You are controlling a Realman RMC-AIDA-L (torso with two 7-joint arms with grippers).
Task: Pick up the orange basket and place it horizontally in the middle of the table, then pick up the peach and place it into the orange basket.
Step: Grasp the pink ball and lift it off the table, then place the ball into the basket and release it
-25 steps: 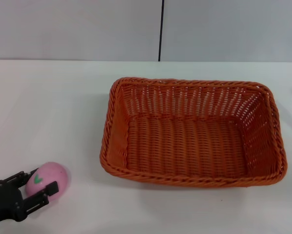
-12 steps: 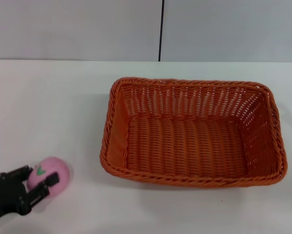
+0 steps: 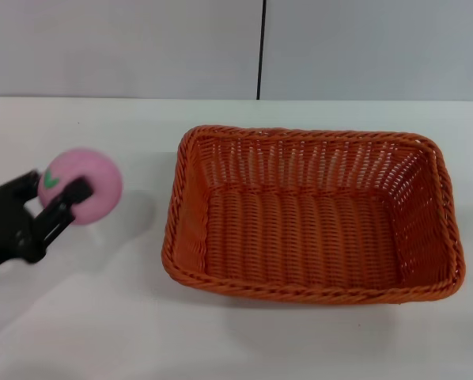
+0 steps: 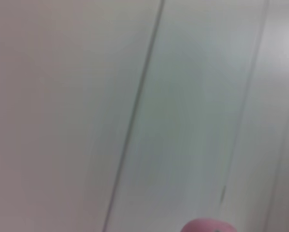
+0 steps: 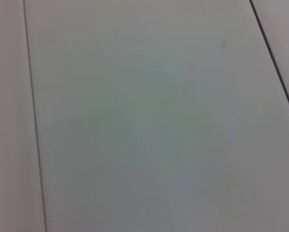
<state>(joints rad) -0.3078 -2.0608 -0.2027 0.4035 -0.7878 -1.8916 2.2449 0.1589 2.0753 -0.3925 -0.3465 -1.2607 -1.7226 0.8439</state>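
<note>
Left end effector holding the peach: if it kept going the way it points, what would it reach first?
Probably the back wall. The left end effector, shut on the peach, points toward it over bare table; height is unclear.

Basket (image 3: 312, 214): on table (image 3: 102, 317), right of centre.
Peach (image 3: 82, 185): left of basket, between left gripper (image 3: 58, 194) fingers.
</note>
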